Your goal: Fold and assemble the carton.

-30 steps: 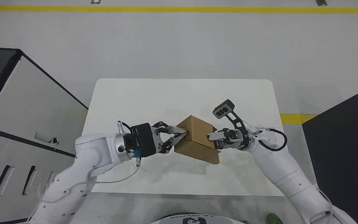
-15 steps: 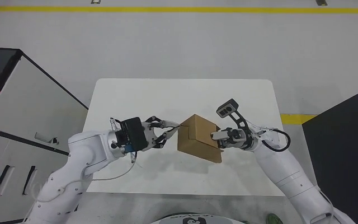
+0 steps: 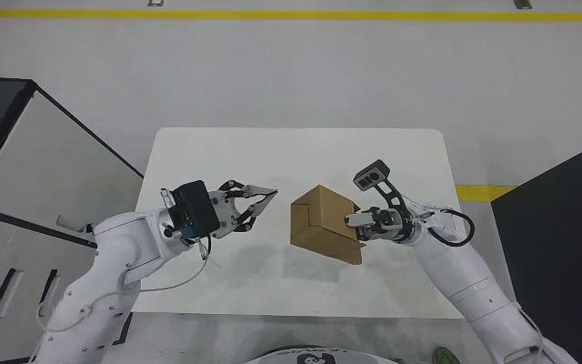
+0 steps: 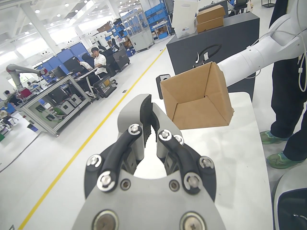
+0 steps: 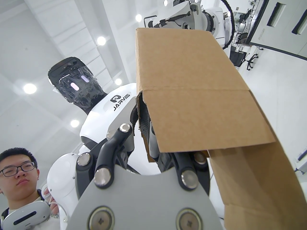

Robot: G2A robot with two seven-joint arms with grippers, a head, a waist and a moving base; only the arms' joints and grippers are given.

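Observation:
A brown carton (image 3: 320, 221) sits over the middle of the white table (image 3: 382, 155), tilted. My right gripper (image 3: 350, 221) is shut on a wall at the carton's right end; in the right wrist view the cardboard (image 5: 191, 92) passes between the fingers of that gripper (image 5: 144, 123). My left gripper (image 3: 270, 193) hangs a short way to the left of the carton, apart from it, shut with nothing in it. From the left wrist, that gripper (image 4: 150, 118) points at the carton's end (image 4: 199, 101), where folded flaps meet near the middle.
A light grey cabinet (image 3: 18, 118) stands off the table's left side and a dark unit (image 3: 546, 218) off its right. The table's back half and front left corner are bare. A yellow floor line (image 3: 291, 15) runs behind the table.
My left gripper has let go of the carton's left end and pulled back to the left. The carton, still in my right gripper, has shifted slightly right.

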